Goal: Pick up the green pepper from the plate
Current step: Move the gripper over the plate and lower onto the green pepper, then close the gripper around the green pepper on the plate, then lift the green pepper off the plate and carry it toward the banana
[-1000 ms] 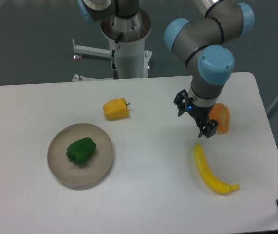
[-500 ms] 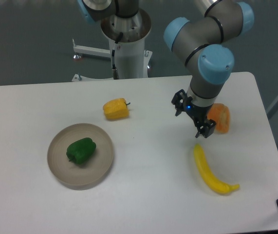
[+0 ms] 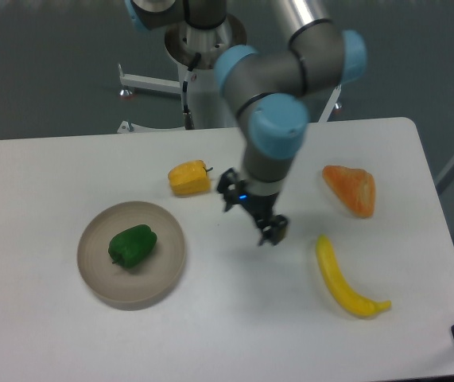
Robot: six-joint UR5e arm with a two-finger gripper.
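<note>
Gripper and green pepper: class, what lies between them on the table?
In the camera view, only bare table and the plate's near rim separate the open gripper from the green pepper.

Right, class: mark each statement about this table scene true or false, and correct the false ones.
1. The green pepper lies on the plate. True.
2. The gripper holds the green pepper. False: it is open and empty, apart from the plate.
3. The yellow pepper lies on the plate. False: it lies on the table.
4. The banana lies off the plate. True.
</note>
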